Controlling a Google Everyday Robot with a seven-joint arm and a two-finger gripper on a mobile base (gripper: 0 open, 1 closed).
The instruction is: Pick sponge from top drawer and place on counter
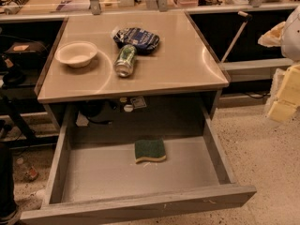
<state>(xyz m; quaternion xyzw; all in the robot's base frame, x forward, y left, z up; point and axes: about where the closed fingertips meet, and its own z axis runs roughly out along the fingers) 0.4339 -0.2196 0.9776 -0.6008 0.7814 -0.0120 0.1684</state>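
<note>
**Sponge Lay in Open Drawer, Gripper at Frame's Edge**

The sponge (150, 150) lay green side up on the bottom of the pulled-out top drawer (140, 205), lower centre of the frame. Above, the counter (187, 64) carried a white bowl (76, 54), a tipped can (125, 60) and a dark packet (137, 39). The gripper (287, 95) hung at the right edge, well apart from the drawer; it was open.

A white bowl (76, 54), a green can (125, 60) (on its side) beside a dark bag (138, 37).
</note>
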